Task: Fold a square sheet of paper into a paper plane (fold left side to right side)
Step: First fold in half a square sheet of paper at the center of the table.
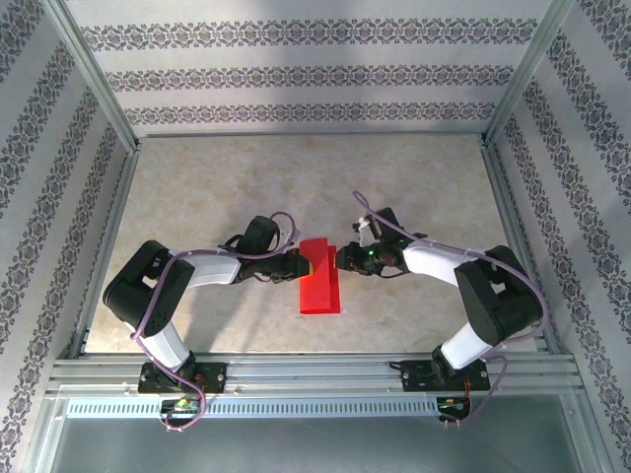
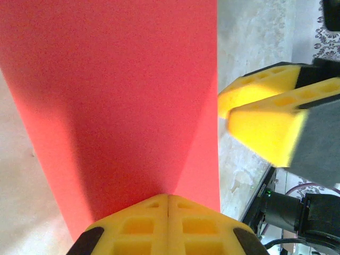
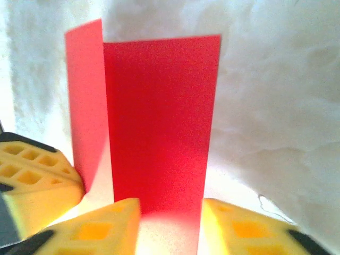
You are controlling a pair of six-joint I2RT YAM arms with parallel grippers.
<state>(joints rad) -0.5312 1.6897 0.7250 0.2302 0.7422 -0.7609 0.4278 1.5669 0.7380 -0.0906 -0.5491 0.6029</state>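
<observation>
Sheet [image 1: 320, 288] part-folded, L gripper [image 2: 168, 204] pinching it, R gripper [image 3: 170, 215] spread astride its edge.

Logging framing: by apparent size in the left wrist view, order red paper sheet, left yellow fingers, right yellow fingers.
Largest: red paper sheet.
Then left yellow fingers and right yellow fingers: alike, nearness differs, unranked.

Red sheet of paper [image 1: 319, 283] — folded, mid-table
</observation>
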